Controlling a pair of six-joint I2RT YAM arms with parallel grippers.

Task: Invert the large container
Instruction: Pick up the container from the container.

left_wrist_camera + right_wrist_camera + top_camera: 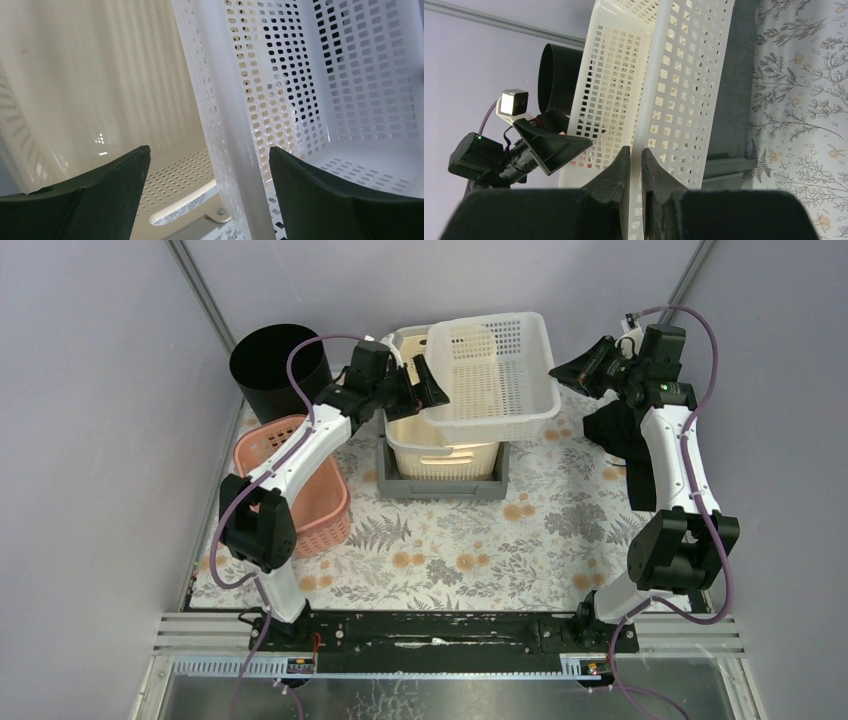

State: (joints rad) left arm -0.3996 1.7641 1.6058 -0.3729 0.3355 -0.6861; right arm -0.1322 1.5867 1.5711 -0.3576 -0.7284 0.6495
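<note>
The large container, a white perforated basket (495, 375), hangs tilted above a cream basket (440, 455). My right gripper (560, 370) is shut on its right rim; in the right wrist view the fingertips (635, 149) pinch that thin rim of the basket (684, 75). My left gripper (425, 380) is open at the basket's left side. In the left wrist view its fingers (210, 148) straddle the basket's left wall (235, 125) without touching it, one finger inside the basket, the other over the cream basket (125, 75).
The cream basket stands in a grey tray (440, 485) at the back middle. A black round bin (275, 360) stands at the back left, a pink basket (300, 490) under my left arm. The floral tablecloth (480, 540) covers the table.
</note>
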